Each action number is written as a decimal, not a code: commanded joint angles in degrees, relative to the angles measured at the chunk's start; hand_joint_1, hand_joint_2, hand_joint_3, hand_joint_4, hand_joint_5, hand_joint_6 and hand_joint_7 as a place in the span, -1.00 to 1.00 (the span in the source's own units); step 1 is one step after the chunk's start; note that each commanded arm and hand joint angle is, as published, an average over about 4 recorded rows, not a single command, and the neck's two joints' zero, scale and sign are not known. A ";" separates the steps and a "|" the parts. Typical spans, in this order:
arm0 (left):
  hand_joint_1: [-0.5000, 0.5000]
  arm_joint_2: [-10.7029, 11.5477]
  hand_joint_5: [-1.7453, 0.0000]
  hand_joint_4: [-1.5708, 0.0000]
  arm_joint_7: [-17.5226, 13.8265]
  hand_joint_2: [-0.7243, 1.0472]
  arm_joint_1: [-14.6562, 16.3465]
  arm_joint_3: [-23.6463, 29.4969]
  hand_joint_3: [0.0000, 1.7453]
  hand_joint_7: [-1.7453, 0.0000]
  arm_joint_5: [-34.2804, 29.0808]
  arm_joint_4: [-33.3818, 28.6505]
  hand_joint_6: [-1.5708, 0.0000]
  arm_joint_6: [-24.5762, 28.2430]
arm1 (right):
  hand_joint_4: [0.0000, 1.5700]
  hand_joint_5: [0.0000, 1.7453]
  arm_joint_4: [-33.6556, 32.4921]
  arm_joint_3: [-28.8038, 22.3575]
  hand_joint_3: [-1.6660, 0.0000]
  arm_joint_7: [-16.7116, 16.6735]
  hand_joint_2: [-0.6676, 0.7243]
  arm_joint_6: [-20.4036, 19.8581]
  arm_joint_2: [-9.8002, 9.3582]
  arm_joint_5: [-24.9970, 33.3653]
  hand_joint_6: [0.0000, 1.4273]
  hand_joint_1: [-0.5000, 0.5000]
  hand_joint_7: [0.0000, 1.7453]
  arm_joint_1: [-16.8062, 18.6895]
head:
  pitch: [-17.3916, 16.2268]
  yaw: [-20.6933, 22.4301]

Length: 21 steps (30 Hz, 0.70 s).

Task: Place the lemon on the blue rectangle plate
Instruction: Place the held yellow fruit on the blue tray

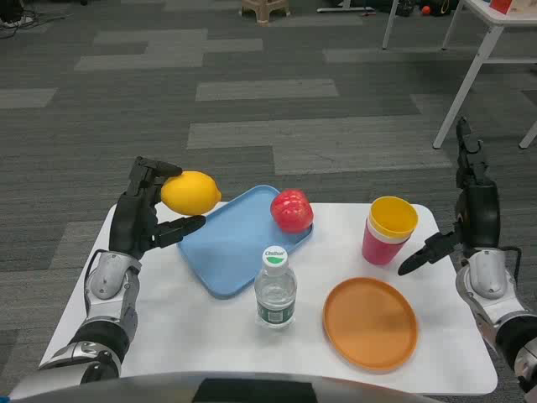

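Note:
My left hand [147,210] holds the yellow lemon [190,192] between its upper fingers and thumb, lifted just above the left end of the blue rectangular plate [231,239]. The plate lies at an angle across the middle of the white table [210,336]. A red bell pepper [292,210] sits on the plate's far right corner. My right hand [470,210] is raised at the table's right edge, fingers pointing up and thumb stretched toward the cups, holding nothing.
A clear water bottle [275,290] with a white cap stands in front of the plate. An orange round plate [370,321] lies at the front right. A yellow cup stacked in a pink cup [388,230] stands right of the bell pepper. White table legs [470,67] stand on the floor beyond.

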 commanded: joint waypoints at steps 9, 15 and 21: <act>1.00 0.26 -0.53 1.00 0.44 1.00 0.55 -1.07 -0.90 -0.92 -1.57 -0.17 0.77 -0.70 | -1.00 -1.00 0.60 -0.36 1.00 -0.22 0.91 0.55 0.38 0.26 -1.00 -0.92 -1.00 -1.14 | -0.03 0.60; 1.00 0.26 -0.53 1.00 0.44 1.00 0.55 -1.09 -0.90 -0.92 -1.74 -0.17 0.77 -0.70 | -1.00 -1.00 0.60 -0.36 1.00 -0.22 0.91 0.55 0.43 0.31 -1.00 -0.92 -1.00 -1.14 | -0.06 0.50; 1.00 0.26 -0.53 1.00 0.60 1.00 0.44 -1.44 -0.90 -0.92 -1.46 -0.04 0.76 -0.70 | -1.00 -1.00 0.71 -0.31 1.00 -0.22 0.91 0.55 0.43 0.31 -1.00 -0.92 -1.00 -1.20 | -0.39 0.76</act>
